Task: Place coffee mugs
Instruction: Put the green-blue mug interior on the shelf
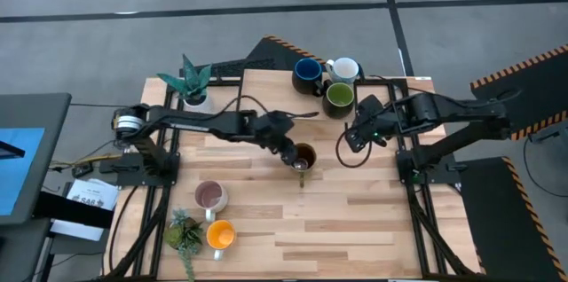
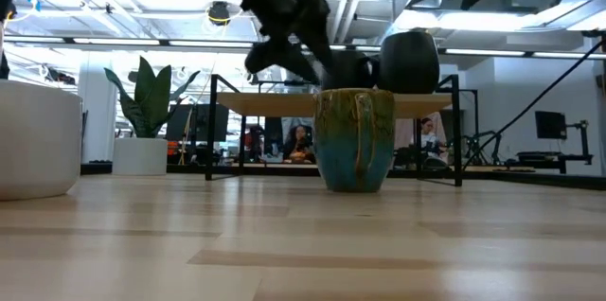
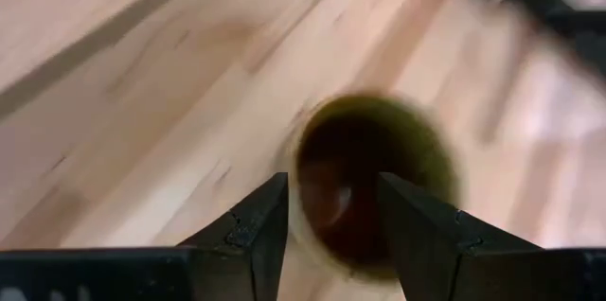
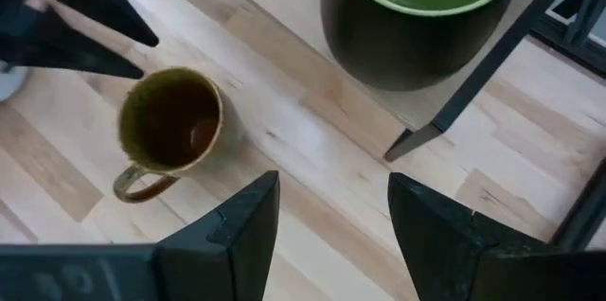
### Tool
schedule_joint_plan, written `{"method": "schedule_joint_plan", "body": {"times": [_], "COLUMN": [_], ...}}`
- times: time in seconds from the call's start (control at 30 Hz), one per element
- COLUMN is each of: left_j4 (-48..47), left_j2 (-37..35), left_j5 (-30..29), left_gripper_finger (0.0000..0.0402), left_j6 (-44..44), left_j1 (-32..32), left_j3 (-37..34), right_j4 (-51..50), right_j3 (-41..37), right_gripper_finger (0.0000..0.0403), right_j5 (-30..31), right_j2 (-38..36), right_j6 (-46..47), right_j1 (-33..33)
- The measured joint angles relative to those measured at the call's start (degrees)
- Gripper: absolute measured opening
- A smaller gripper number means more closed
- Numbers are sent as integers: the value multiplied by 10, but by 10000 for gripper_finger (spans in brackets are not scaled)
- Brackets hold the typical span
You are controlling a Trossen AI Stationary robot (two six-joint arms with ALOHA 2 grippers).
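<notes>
The brown mug [image 1: 304, 156] stands upright on its base at the table's middle, its handle [image 4: 142, 184] toward the near edge. My left gripper [image 3: 331, 187] hovers open just above and left of it [image 2: 355, 140], touching nothing. The dark blue mug [image 1: 308, 74], white mug [image 1: 344, 70] and green mug [image 1: 339, 96] stand on a raised shelf at the far edge. Near the front-left corner stand the pale pink mug [image 1: 210, 196] and orange mug [image 1: 220, 234]. My right gripper [image 4: 331, 187] hangs open over the table, right of the brown mug and just in front of the green mug [image 4: 417, 17].
A spiky teal plant in a white pot [image 1: 193, 85] stands at the far-left corner, and a small bushy plant [image 1: 184, 231] sits beside the orange mug. The shelf's black frame [image 4: 473, 74] runs close to my right gripper. Bare wood [image 1: 355, 220] lies toward the near-right.
</notes>
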Motion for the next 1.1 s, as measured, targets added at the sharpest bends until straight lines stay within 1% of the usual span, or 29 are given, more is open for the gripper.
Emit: {"method": "schedule_joint_plan", "body": {"times": [0.07, 0.17, 0.4, 0.47, 0.67, 0.73, 0.77, 0.9, 0.97, 1.07, 1.1], "left_j4": [-24, -33, -57, -46, -56, -59, -62, -115, -134, -164, -176], "left_j2": [24, 46, 85, 97, 108, 108, 107, 83, 54, -2, -19], "left_j5": [-4, 0, 1, 2, 27, 31, 31, 51, 57, 31, 14], "left_gripper_finger": [147, 147, 147, 147, 141, 126, 111, 25, 18, 16, 16], "left_j6": [0, -9, -45, -48, -22, -4, 6, 61, 80, 113, 128], "left_j1": [0, 0, 0, 0, 0, 0, 0, 6, 11, 27, 34], "left_j3": [25, 36, 35, 37, 36, 36, 36, 50, 68, 108, 120], "right_j4": [3, 1, 3, 4, 8, 8, 8, 7, 7, 6, 6], "right_j3": [0, 0, 0, 0, 0, 0, 0, 0, 0, 0, 0], "right_gripper_finger": [225, 225, 225, 225, 225, 225, 225, 225, 225, 225, 225], "right_j5": [1, 2, 15, 15, 17, 17, 17, 17, 17, 17, 17], "right_j2": [0, 0, -1, -1, -1, -1, -1, -1, -1, -1, -1], "right_j6": [0, 0, 3, 4, 5, 5, 5, 5, 5, 5, 5], "right_j1": [0, 0, 0, 0, 0, 0, 0, 0, 0, 0, 0]}}
